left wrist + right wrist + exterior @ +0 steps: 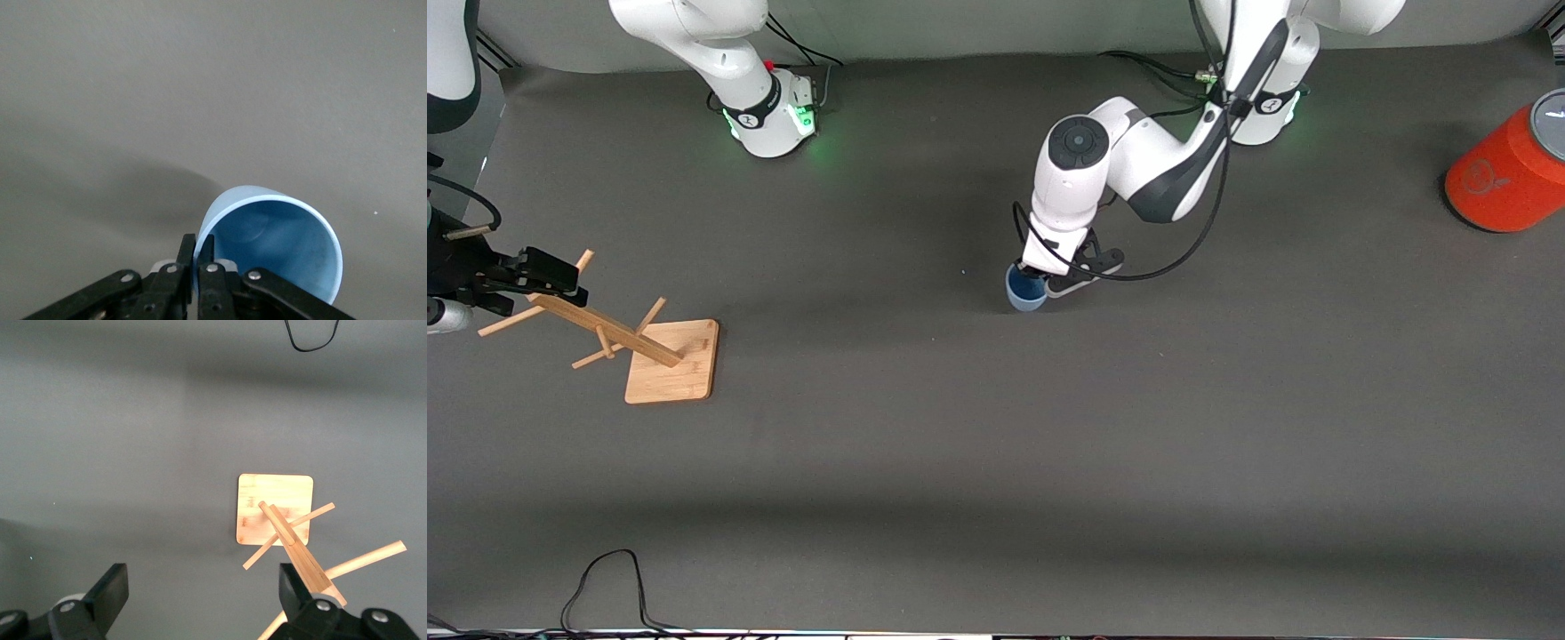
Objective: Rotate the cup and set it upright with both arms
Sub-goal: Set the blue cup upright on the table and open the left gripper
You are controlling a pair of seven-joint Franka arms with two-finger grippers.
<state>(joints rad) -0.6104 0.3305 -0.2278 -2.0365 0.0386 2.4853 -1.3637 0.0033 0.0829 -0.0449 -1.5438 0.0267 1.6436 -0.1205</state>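
cup (pixel 1024 292): upper part covered by the left gripper (pixel 1039 277) in the front view
orange-red cylinder (pixel 1507 173): cut by the picture's edge
right gripper (pixel 560 286): arm mostly out of frame

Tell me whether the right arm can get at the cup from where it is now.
Probably not without a long reach. The right gripper hangs open over the wooden rack at its own end of the table, while the cup sits mid-table with the left gripper shut on its rim. Bare mat lies between them.

front: high, facing arms | wrists: close, facing table (pixel 996 462)
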